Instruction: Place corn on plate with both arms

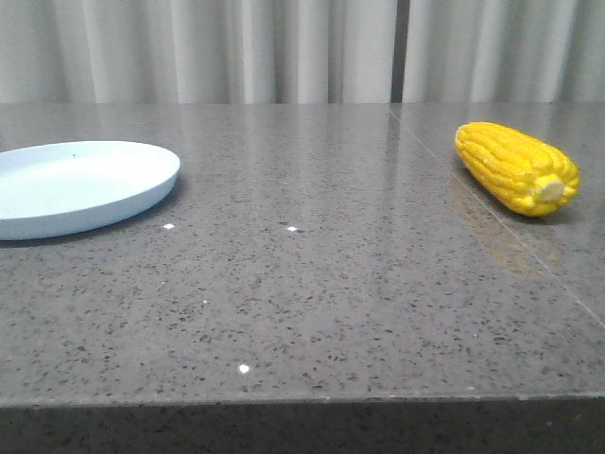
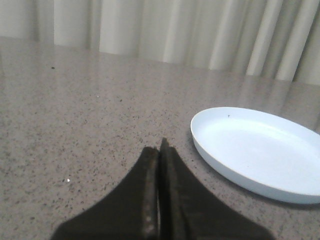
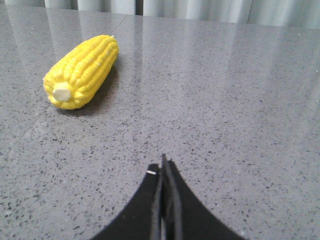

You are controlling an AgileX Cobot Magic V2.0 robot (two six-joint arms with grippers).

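Corn [image 1: 516,167] lies right, stub end near; plate [image 1: 113,203] far left, bare. Right gripper [image 3: 163,170] pressed together, left gripper [image 2: 160,150] too. Right must spread wide, straddle cob mid-length.

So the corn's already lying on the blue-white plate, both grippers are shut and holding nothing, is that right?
Not quite. The corn is not on the plate; the front view shows it lying on the table, far to the plate's right, and the plate is empty. The rest holds: the left gripper and right gripper are shut and hold nothing.
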